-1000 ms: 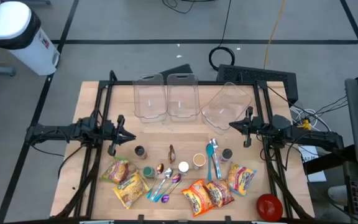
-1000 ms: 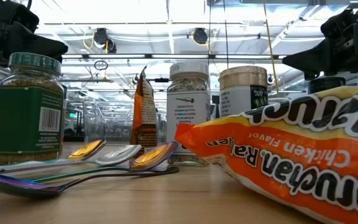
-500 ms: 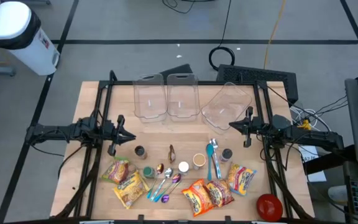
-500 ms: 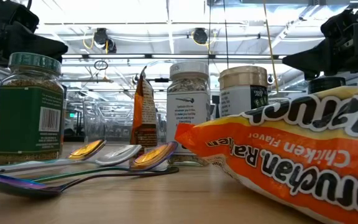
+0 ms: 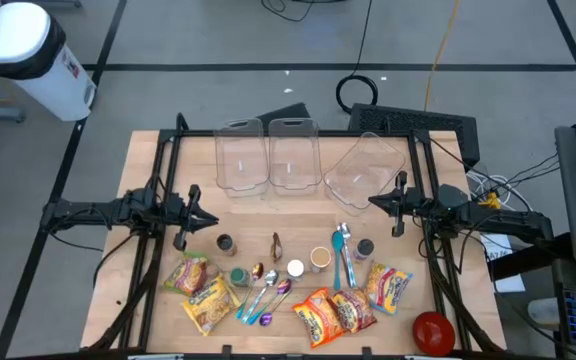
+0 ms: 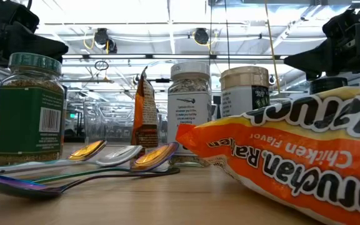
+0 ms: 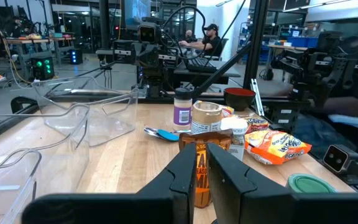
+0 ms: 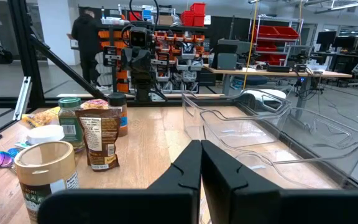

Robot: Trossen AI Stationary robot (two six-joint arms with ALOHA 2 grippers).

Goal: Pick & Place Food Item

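- High view, nearest edge first: a red bowl [image 5: 433,331] sits at the near right corner of the table [image 5: 158,150].
- Left of it lie orange ramen packets [image 5: 334,313], another packet [image 5: 388,288] to their right, and two yellow noodle packets [image 5: 200,291] toward the near left.
- Between these packets lie several spoons [image 5: 265,295], with a green-lidded jar [image 5: 239,277] just beside them.
- A little farther stand a white-capped spice jar [image 5: 295,268], a tan-lidded jar [image 5: 319,258], a dark-lidded jar [image 5: 365,247], another dark jar [image 5: 225,243], an upright brown pouch [image 5: 276,245] and blue spoons [image 5: 344,255].
- Left gripper [image 5: 208,219] hovers at mid-table left, fingers nearly together, nothing between them.
- Right gripper [image 5: 376,203] hovers at mid-table right, fingers fully closed, nothing held.
- Farthest: three clear containers [image 5: 290,155] in a row, the rightmost tilted.
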